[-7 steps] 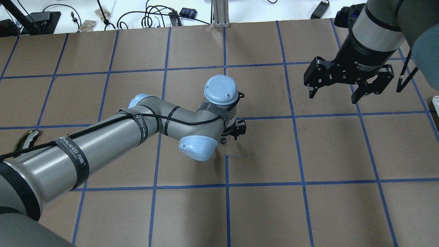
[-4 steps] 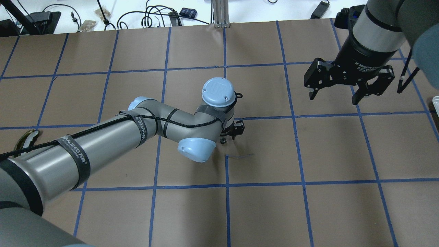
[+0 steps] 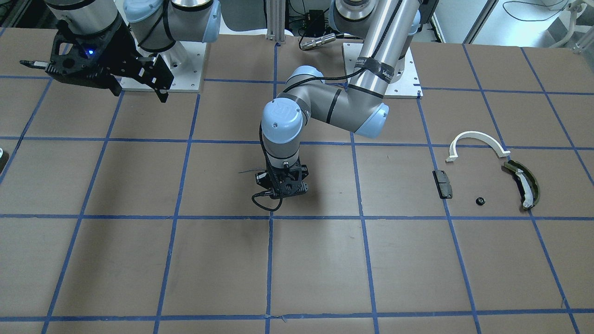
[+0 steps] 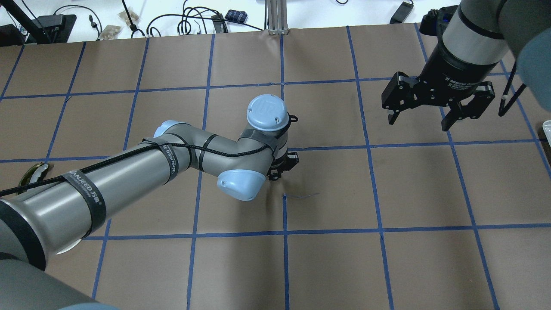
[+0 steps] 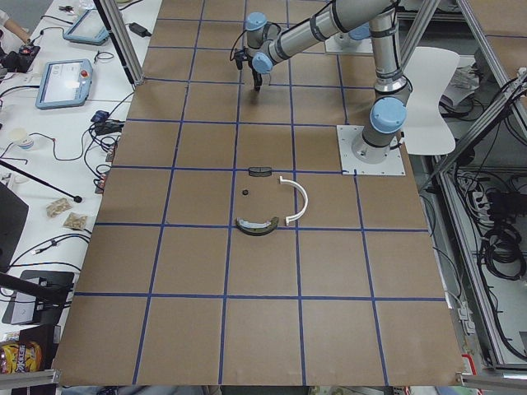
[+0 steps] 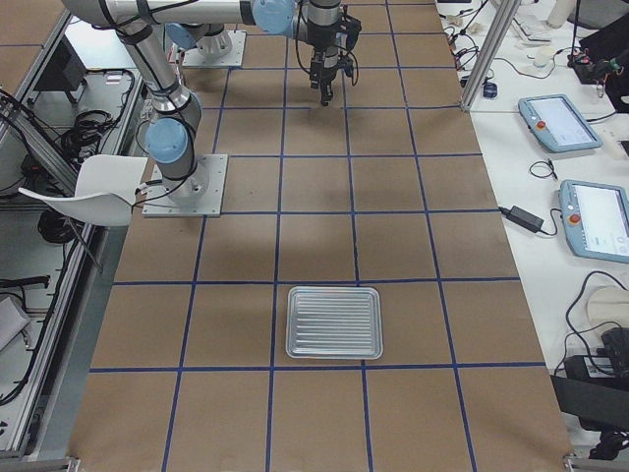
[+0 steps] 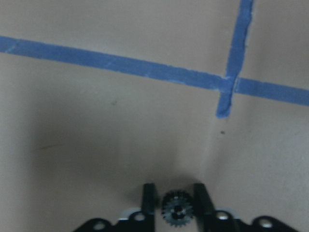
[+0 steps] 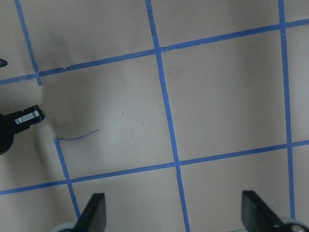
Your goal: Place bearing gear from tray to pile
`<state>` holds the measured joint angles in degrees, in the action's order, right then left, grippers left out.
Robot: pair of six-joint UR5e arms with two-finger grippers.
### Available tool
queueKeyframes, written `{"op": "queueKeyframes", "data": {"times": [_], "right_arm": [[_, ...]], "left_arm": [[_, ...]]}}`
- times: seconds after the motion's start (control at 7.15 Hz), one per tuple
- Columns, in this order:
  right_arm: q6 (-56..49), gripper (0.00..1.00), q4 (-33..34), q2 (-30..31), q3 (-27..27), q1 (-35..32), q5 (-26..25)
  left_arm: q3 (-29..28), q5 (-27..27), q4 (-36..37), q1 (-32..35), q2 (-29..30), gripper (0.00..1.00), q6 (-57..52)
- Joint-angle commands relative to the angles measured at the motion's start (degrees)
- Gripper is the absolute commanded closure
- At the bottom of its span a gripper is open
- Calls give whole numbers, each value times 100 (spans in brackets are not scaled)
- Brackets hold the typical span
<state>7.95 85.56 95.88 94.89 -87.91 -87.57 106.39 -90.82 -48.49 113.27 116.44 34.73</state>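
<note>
My left gripper [image 7: 176, 209] is closing on a small black toothed bearing gear [image 7: 176, 212], between its two fingers on the brown table. It is near the table's middle in the overhead view [image 4: 277, 171] and in the front view [image 3: 280, 191]. The pile lies apart, at the front view's right: a thin white half-ring [image 3: 478, 138], an olive-dark curved piece with a white strip [image 3: 524, 182], a dark grey block [image 3: 442, 183] and a tiny black part [image 3: 480, 201]. The metal tray [image 6: 334, 322] lies bare. My right gripper [image 4: 418, 119] hangs open and empty.
The table is brown paper with a blue tape grid. A thin loose thread [image 4: 301, 196] lies by a tape end near the left gripper. Cables and boxes sit beyond the far edge [image 4: 193, 21]. The tray's corner [image 4: 546, 129] shows at the overhead view's right edge.
My left arm has moved a little to the overhead view's left, and its gripper is closing on the gear. The right arm has barely moved.
</note>
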Motion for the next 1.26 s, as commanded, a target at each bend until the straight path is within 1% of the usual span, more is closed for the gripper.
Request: {"op": "queueKeyframes", "data": {"times": [0.0,0.14,0.28,0.42,0.56,0.7,0.84,0.98,1.12], "right_arm": [[-13,0,4,-8,-5,20,-32],[-126,0,-5,-8,-5,20,-49],[-223,0,-31,0,3,20,-58],[-224,0,-14,1,12,20,-49],[-215,0,-22,1,38,20,-49],[-206,0,-31,9,39,11,-49],[-197,0,-14,9,47,11,-49],[-206,0,-31,18,39,11,-32],[-206,0,-22,18,47,-7,-6]], "left_arm": [[-4,-6,-283,-269,-182,100,-665],[-21,-6,-553,-705,-392,100,-1314],[-13,3,-835,-1458,-611,100,-2477],[-4,20,-994,-2301,-761,100,-3968],[135,38,-1039,-2988,-806,100,-4940],[285,-31,-944,-3552,-850,100,-5663],[330,-110,-943,-4193,-833,100,-5940],[321,-111,-926,-4634,-781,100,-6448],[339,-111,-925,-4856,-693,100,-6949]]}}
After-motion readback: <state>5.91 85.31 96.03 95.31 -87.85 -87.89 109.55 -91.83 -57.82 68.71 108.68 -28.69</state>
